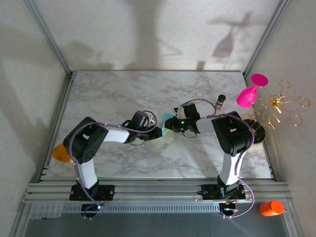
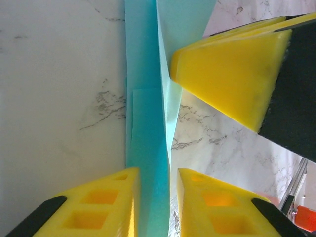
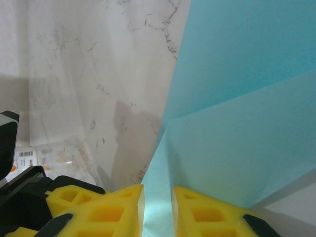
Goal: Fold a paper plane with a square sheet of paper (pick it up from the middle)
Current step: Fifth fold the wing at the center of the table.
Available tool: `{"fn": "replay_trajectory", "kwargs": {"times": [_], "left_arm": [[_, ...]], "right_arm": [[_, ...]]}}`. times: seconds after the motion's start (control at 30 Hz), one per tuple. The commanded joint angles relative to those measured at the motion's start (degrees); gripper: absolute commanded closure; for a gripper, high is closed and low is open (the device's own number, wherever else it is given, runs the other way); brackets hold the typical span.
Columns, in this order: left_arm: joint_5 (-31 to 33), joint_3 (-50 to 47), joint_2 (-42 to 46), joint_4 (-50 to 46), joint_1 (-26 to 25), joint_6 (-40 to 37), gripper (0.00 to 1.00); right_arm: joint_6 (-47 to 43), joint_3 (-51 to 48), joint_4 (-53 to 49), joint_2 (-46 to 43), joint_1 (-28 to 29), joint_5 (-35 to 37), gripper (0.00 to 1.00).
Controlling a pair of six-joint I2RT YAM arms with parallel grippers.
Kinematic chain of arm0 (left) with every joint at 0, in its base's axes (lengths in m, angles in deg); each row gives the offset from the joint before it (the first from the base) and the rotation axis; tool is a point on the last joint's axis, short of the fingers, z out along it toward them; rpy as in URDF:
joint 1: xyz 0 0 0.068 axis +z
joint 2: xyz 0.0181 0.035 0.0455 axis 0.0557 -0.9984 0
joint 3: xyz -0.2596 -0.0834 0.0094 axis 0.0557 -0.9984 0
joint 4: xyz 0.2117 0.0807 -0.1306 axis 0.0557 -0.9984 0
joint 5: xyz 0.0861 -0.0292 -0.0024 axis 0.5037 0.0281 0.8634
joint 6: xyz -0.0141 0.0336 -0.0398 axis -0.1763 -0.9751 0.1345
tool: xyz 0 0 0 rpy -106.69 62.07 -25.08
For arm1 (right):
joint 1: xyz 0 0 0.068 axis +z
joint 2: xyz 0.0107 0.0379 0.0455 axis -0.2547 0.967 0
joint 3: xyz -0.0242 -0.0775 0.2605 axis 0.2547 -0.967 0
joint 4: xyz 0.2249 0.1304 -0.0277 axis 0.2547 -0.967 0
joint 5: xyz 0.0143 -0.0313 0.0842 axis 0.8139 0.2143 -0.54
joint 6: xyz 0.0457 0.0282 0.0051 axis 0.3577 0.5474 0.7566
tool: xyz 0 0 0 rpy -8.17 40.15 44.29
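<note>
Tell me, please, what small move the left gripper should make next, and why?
Probably close the left gripper on the raised ridge of the folded teal paper to sharpen that crease: its jaws stand apart astride the ridge, while the right gripper has the paper between its fingers.

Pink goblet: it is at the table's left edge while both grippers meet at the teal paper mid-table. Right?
Wrong side: the pink goblet is at the table's right edge, as the top external view shows. The left gripper and right gripper do meet at the teal paper mid-table.
</note>
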Motion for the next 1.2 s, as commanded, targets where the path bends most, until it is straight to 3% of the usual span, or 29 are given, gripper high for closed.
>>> {"fn": "replay_trajectory", "kwargs": {"times": [0.0,0.5,1.17], "left_arm": [[0.7,-0.9,1.9,-2.3,0.5,0.6,0.75],[1.7,2.8,4.2,-8.1,0.1,2.2,0.73],[2.6,4.6,0.4,-11.2,-1.6,0.6,0.89]], "right_arm": [[-1.7,0.5,-1.5,3.0,0.5,2.8,0.77],[-1.9,0.4,-1.8,2.9,0.5,2.8,0.77],[-1.6,0.3,-1.8,2.9,0.6,2.9,0.77]]}}
